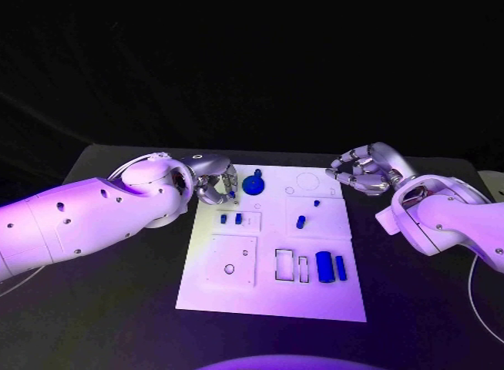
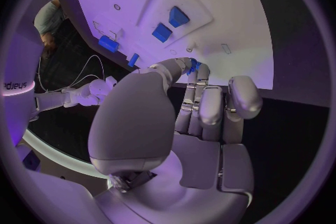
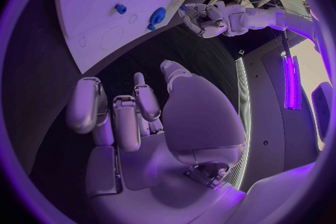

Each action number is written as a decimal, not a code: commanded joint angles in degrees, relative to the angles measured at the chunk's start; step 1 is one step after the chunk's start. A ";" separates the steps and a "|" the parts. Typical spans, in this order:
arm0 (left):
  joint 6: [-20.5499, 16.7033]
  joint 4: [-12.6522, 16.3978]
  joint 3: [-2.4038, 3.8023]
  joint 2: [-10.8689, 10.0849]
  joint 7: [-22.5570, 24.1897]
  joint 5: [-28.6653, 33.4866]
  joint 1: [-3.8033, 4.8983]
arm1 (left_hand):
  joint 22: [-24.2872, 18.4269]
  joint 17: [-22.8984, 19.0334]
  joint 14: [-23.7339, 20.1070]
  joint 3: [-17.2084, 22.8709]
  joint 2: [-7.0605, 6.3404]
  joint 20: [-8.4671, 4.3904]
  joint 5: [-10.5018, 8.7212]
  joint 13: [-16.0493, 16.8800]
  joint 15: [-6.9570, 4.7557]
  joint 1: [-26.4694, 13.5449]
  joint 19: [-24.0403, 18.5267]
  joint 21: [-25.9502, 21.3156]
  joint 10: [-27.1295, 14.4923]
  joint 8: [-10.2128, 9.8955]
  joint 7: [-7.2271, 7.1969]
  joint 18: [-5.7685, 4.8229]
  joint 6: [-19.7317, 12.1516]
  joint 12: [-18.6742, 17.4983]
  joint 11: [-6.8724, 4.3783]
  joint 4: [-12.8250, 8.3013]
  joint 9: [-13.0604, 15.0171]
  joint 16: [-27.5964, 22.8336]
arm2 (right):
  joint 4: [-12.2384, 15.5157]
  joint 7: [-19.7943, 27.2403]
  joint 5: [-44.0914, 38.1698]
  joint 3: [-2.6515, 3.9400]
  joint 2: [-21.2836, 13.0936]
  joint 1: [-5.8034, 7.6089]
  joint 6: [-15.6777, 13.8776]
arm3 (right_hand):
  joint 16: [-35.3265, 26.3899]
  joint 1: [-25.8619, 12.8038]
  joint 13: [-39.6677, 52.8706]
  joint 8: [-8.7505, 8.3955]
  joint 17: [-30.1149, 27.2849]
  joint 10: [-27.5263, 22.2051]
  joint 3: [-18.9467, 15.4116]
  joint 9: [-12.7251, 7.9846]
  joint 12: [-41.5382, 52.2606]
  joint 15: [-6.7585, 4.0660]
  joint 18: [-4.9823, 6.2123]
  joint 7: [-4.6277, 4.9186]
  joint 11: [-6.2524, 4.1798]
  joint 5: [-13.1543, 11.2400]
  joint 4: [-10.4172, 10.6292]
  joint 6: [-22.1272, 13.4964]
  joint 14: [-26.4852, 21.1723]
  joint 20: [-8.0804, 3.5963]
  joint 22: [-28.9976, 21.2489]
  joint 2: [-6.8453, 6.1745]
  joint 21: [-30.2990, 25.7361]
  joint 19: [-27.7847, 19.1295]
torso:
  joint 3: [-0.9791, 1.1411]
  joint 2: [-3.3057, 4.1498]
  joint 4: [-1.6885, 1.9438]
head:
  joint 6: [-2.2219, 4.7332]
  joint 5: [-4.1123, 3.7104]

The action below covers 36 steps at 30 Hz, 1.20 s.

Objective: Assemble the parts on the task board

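A dark room surrounds a black desk [image 1: 119, 324], and on its middle lies the white task board [image 1: 277, 297], long side running away from the robot, probably so both arms can reach it from either flank. At the board's far left edge the left hand [image 1: 212, 182] hangs with its fingers curled in; in the left wrist view a small blue part [image 2: 194, 64] shows right at the fingertips [image 2: 190, 67], so it looks pinched there, likely to carry it to a slot. Just to its right a round blue knob-like part [image 1: 253, 184] sits on the board. Two small blue blocks [image 1: 231, 219] stand in a raised panel nearer the robot, then two little pegs [image 1: 301, 222] near the middle, and further toward the robot two blue cylinders lie flat beside empty rectangular cut-outs, which suggests that section is still to be assembled. At the far right edge the right hand [image 1: 363, 171] hovers just off the board with fingers bent inward around nothing, apparently waiting its turn. No legible writing appears on the board or parts; a few letters on a white casing in the left wrist view read "sharpa".
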 commanded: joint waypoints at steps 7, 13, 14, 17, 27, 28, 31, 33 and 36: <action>1.30 -0.90 -0.04 0.81 0.67 1.20 -0.88 | 0.07 -0.17 0.24 -0.13 -0.10 0.02 -0.36 -0.10 0.02 -0.71 0.40 0.19 0.47 -0.52 0.04 -0.63 0.47 -0.63 -0.07 0.33 -0.08 -0.10 | -0.01 0.46 -0.68 0.00 -0.03 -0.07 0.06 | -0.19 -0.68 0.62 0.37 3.39 -0.26 0.42 0.09 -0.09 -0.35 0.70 -0.05 -0.15 0.33 0.07 0.14 3.04 -0.10 0.75 -0.01 -0.20 -0.27 | 0.02 0.06 -0.03 | -0.03 0.25; 1.64 -1.33 -0.06 1.18 0.48 1.26 -1.04 | 0.15 -0.14 0.25 -0.14 -0.10 0.02 -0.37 -0.10 0.03 -0.76 0.44 0.25 0.48 -0.53 0.04 -0.65 0.48 -0.67 -0.07 0.35 -0.08 -0.10 | -0.02 0.43 -0.73 0.01 -0.05 -0.08 0.00 | -0.24 -0.69 0.58 0.40 3.31 -0.27 0.46 0.10 -0.13 -0.37 0.69 -0.06 -0.16 0.34 0.05 0.13 3.03 -0.11 0.74 0.01 -0.21 -0.24 | 0.06 0.03 -0.02 | -0.13 0.41; 1.69 -1.37 -0.06 1.23 0.47 1.27 -1.05 | 0.15 -0.14 0.25 -0.14 -0.10 0.02 -0.37 -0.10 0.03 -0.76 0.44 0.25 0.48 -0.53 0.04 -0.65 0.48 -0.67 -0.07 0.35 -0.08 -0.10 | -0.02 0.43 -0.73 0.01 -0.05 -0.08 -0.01 | -0.24 -0.69 0.58 0.40 3.31 -0.27 0.46 0.10 -0.13 -0.37 0.69 -0.06 -0.16 0.34 0.05 0.13 3.03 -0.11 0.74 0.01 -0.21 -0.24 | 0.07 0.02 -0.01 | -0.14 0.37; 1.84 -1.39 -0.06 1.32 0.44 1.28 -1.07 | 0.15 -0.23 0.23 -0.15 -0.09 0.02 -0.36 -0.10 0.03 -0.78 0.43 0.25 0.52 -0.54 0.03 -0.65 0.49 -0.72 -0.08 0.36 -0.08 -0.12 | -0.02 0.43 -0.74 0.01 -0.04 -0.08 -0.03 | -0.24 -0.69 0.58 0.40 3.31 -0.27 0.46 0.10 -0.13 -0.37 0.69 -0.06 -0.16 0.34 0.05 0.13 3.03 -0.11 0.74 0.01 -0.21 -0.24 | 0.03 0.01 -0.04 | -0.16 0.36; 2.25 -1.62 -0.09 1.68 0.40 1.28 -1.12 | 0.15 -0.31 0.21 -0.09 0.00 0.02 -0.34 -0.10 0.01 -0.70 0.43 0.25 0.62 -0.56 -0.02 -0.65 0.54 -0.82 -0.12 0.32 -0.08 -0.14 | -0.01 0.44 -0.74 0.01 0.02 -0.08 -0.04 | -0.24 -0.69 0.58 0.40 3.31 -0.27 0.46 0.10 -0.13 -0.37 0.69 -0.06 -0.16 0.34 0.05 0.13 3.03 -0.11 0.74 0.01 -0.21 -0.24 | 0.02 0.06 -0.04 | -0.10 0.37; 2.30 -1.66 -0.10 1.73 0.40 1.28 -1.14 | 0.15 -0.31 0.21 -0.09 0.00 0.02 -0.34 -0.10 0.01 -0.70 0.43 0.25 0.62 -0.56 -0.02 -0.65 0.54 -0.82 -0.12 0.32 -0.08 -0.14 | -0.01 0.44 -0.74 0.01 0.02 -0.08 -0.04 | -0.24 -0.69 0.58 0.40 3.31 -0.27 0.46 0.10 -0.13 -0.37 0.69 -0.06 -0.16 0.34 0.05 0.13 3.03 -0.11 0.74 0.01 -0.21 -0.24 | 0.02 0.07 -0.02 | -0.11 0.33; 2.51 -1.73 -0.12 1.85 0.36 1.28 -1.18 | 0.14 -0.49 0.16 -0.06 0.04 0.01 -0.33 -0.10 -0.01 -0.65 0.43 0.24 0.68 -0.56 -0.04 -0.64 0.57 -0.87 -0.14 0.28 -0.08 -0.20 | -0.01 0.44 -0.74 0.01 0.04 -0.08 -0.03 | -0.24 -0.69 0.58 0.40 3.31 -0.27 0.46 0.10 -0.13 -0.37 0.69 -0.06 -0.16 0.34 0.05 0.13 3.03 -0.11 0.74 0.01 -0.21 -0.24 | 0.01 0.04 -0.03 | -0.17 0.34; 2.62 -1.76 -0.14 1.89 0.30 1.28 -1.20 | 0.14 -0.49 0.16 -0.06 0.04 0.01 -0.33 -0.10 -0.01 -0.65 0.43 0.24 0.68 -0.56 -0.04 -0.64 0.57 -0.87 -0.14 0.28 -0.08 -0.20 | -0.01 0.44 -0.74 0.01 0.04 -0.08 -0.03 | -0.24 -0.69 0.58 0.40 3.31 -0.27 0.46 0.10 -0.13 -0.37 0.69 -0.06 -0.16 0.34 0.05 0.13 3.03 -0.11 0.74 0.01 -0.21 -0.24 | 0.02 0.06 -0.05 | -0.17 0.35; 2.85 -1.81 -0.15 1.93 0.21 1.28 -1.22 | 0.13 -0.49 0.16 -0.04 0.08 0.00 -0.33 -0.10 -0.02 -0.60 0.41 0.22 0.75 -0.56 -0.05 -0.64 0.62 -0.93 -0.16 0.24 -0.07 -0.20 | -0.01 0.44 -0.74 0.01 0.04 -0.08 -0.03 | -0.24 -0.69 0.58 0.40 3.31 -0.27 0.46 0.10 -0.13 -0.37 0.69 -0.06 -0.16 0.34 0.05 0.13 3.03 -0.11 0.74 0.01 -0.21 -0.24 | 0.02 0.06 -0.05 | -0.19 0.30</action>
